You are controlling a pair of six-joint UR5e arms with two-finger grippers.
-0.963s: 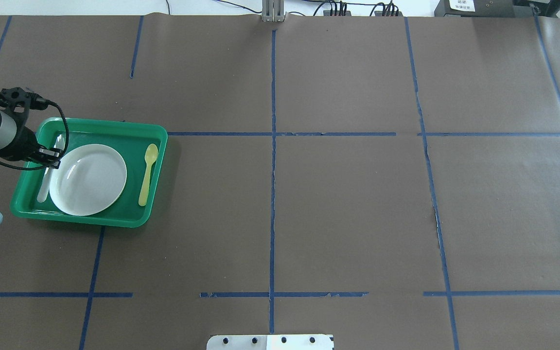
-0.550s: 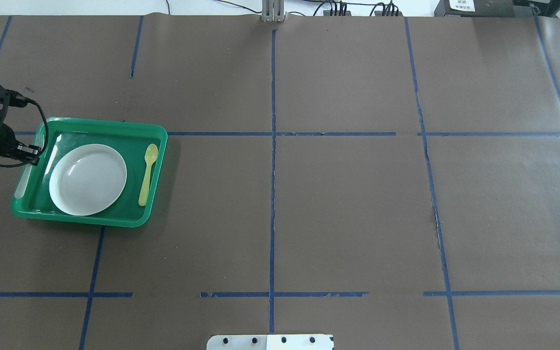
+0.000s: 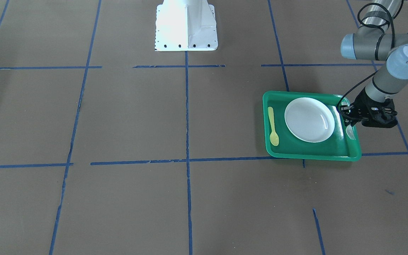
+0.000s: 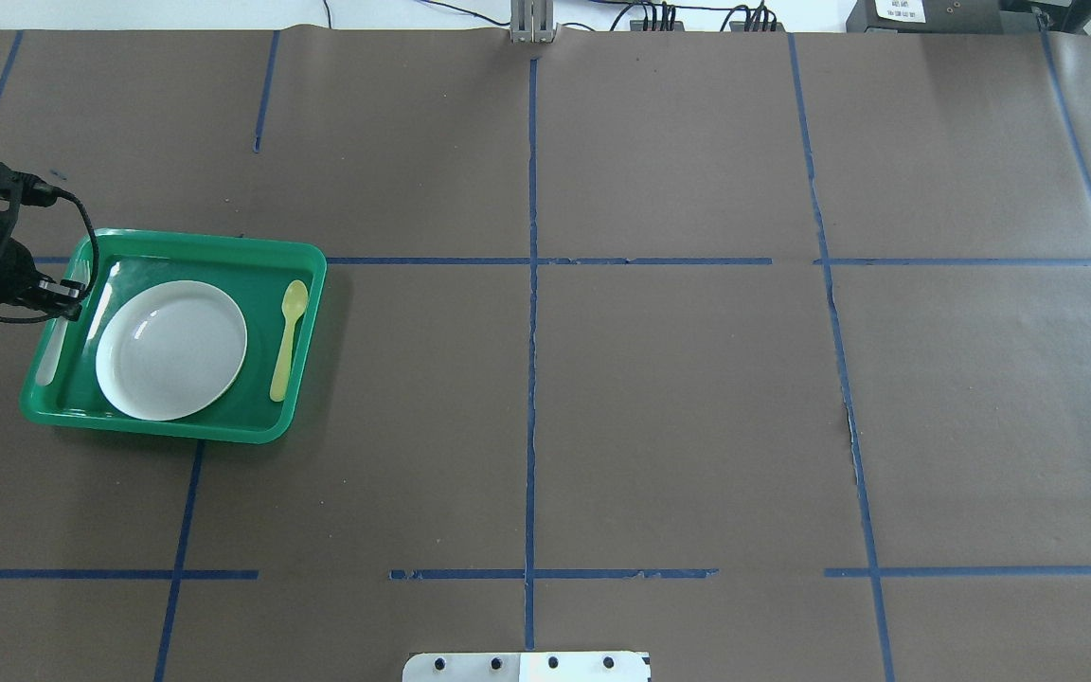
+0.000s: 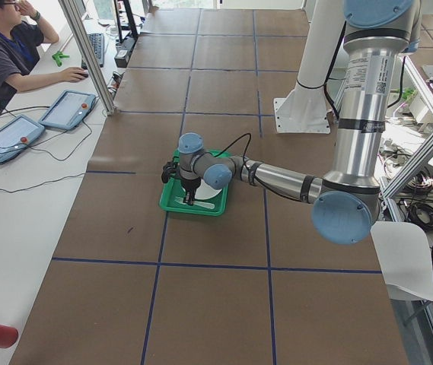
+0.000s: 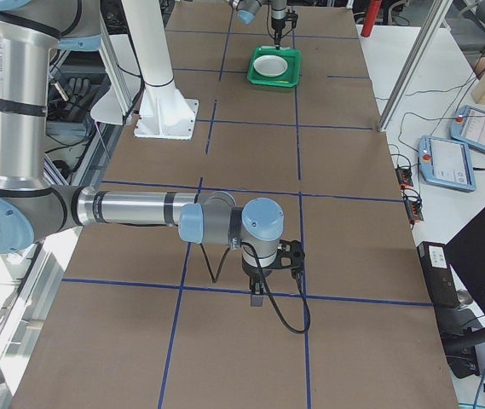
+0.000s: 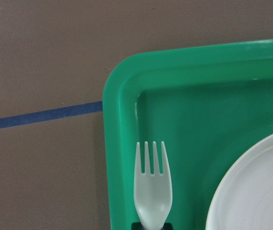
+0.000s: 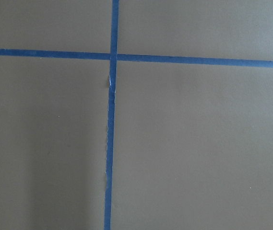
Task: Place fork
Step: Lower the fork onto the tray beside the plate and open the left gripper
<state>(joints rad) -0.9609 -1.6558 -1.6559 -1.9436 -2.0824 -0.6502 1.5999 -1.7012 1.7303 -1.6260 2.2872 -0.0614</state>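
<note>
Left gripper (image 4: 65, 290) clamped on pale fork (image 7: 152, 187), just inside rim of green tray (image 4: 223, 244), beside white plate (image 4: 171, 349), yellow spoon (image 4: 287, 339) on other side of plate, grip of right gripper (image 6: 257, 296) impossible to tell

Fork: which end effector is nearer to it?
Left. The left end effector is at the fork, gripping its handle over the outer edge of the green tray; the right end effector hangs over the table, far from that tray.

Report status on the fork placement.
Left gripper shut on the fork. Fork over the tray, between rim and plate. Right gripper far off over the table, open or shut unclear. Nothing blocking.
</note>
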